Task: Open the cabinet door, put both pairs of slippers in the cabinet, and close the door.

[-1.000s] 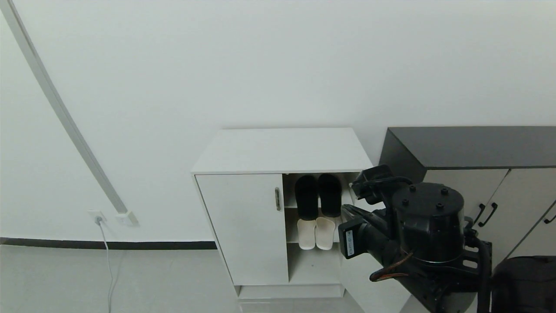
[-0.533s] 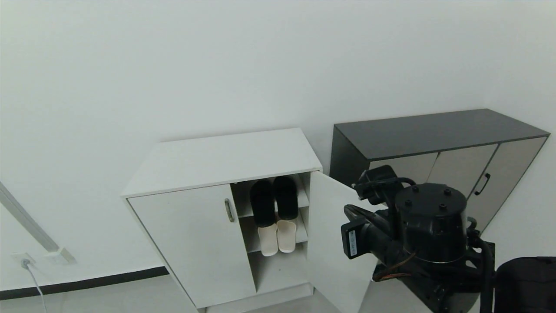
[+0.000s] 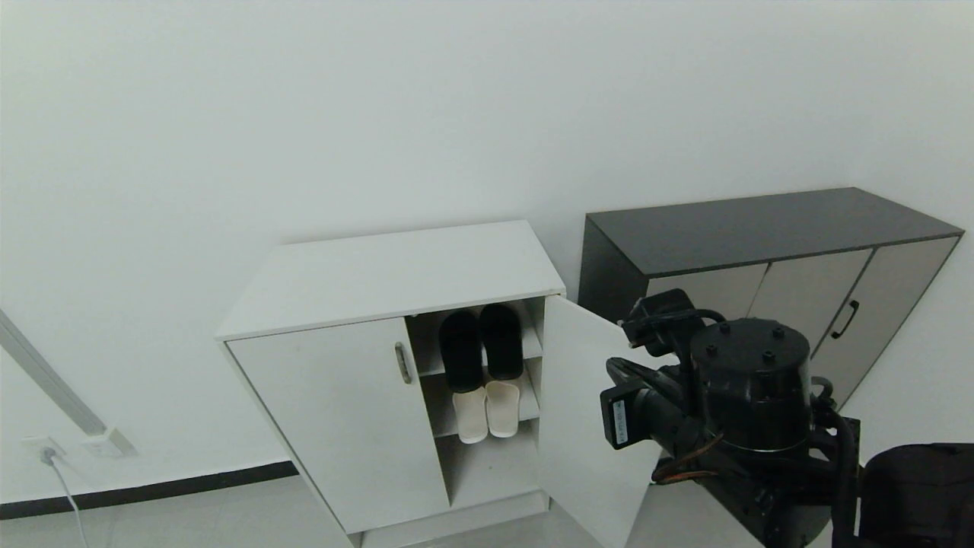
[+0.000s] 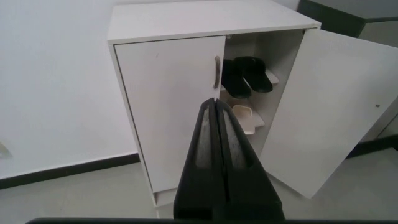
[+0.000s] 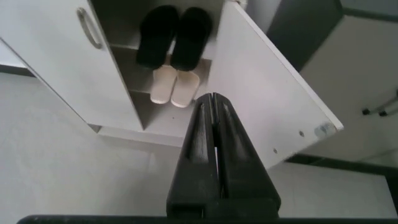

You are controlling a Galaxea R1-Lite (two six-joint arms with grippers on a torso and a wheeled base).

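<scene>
**A:** Our right gripper (image 5: 214, 96) is pinched shut and empty, facing the swung-out cabinet door (image 5: 267, 93). Our left gripper (image 4: 216, 106), also closed on nothing, points at the cabinet (image 4: 168, 81).

**B:** What changed in the past second?

**A:** Our head view swung and our right gripper moved sideways. The door and slippers kept their places.

**B:** And the slippers?

**A:** The black slippers (image 3: 481, 346) sit paired on the upper shelf, the white slippers (image 3: 487, 407) on the shelf below. We judge only closing the door remains.
</scene>
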